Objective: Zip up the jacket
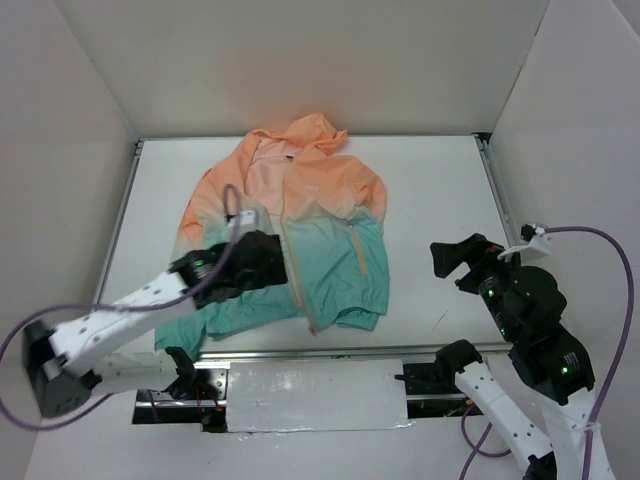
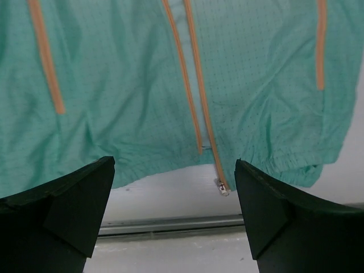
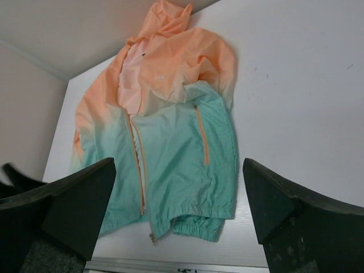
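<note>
INSPECTION NOTE

The jacket [image 1: 325,205] was found laid flat, front up, on the white surface [image 1: 440,180], hood to the far side and hem twd the near edge. The front zipper [image 2: 192,85] appeared undone. Its two orange tapes were seen apart at the hem, one stopping at the hem and the other running past it to a small metal end piece [image 2: 222,188].

The left tool [image 2: 173,165] was positioned over the hem, jaws wide apart, nothing gripped. The right tool [image 3: 179,165] was positioned well off to the side, likewise spread and empty.

Risks judged from here:
1. Tape ends not level, so mating could be missed unless they are aligned first.
2. Fabric thin and unheld. It could be pinched along w/ the end piece, or dragged across the surface.
3. Bunched hem corner [image 3: 196,226] could be drawn into the teeth.
4. Pocket zips [image 2: 45,62] are the same orange, so a wrong pick is poss.
</note>
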